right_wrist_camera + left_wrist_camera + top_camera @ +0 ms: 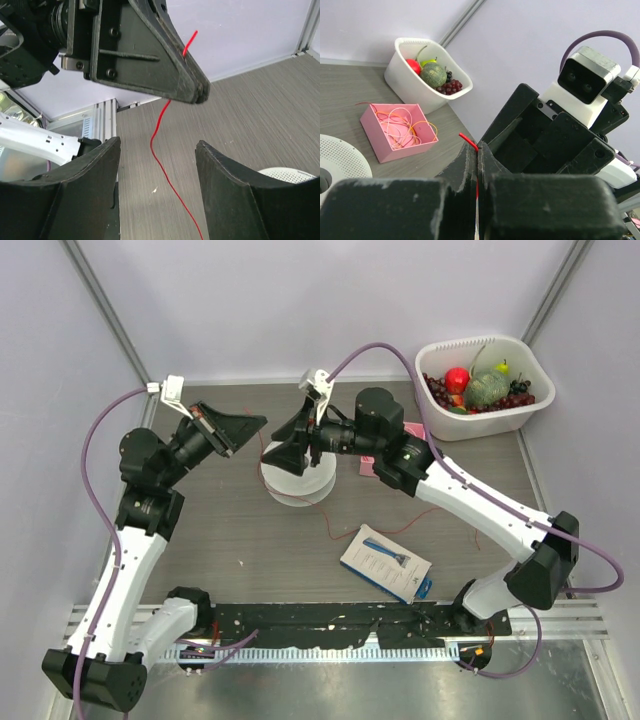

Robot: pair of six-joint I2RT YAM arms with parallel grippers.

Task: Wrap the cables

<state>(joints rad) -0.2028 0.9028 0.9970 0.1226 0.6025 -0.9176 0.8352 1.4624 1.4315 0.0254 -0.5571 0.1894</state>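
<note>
While left jaws pinch wire, right jaws gape around it.

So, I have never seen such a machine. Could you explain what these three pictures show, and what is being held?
They show a robot's left arm and right arm, bolted to a table. One picture is from a camera above and behind them; the other two from cameras on the wrists. The left gripper is shut on a thin red wire that trails down to the table. The right gripper is open close by, holding nothing. On the table lie a white round disc, a pink box, a blue-and-white packet and a white basket of fruit.
</note>
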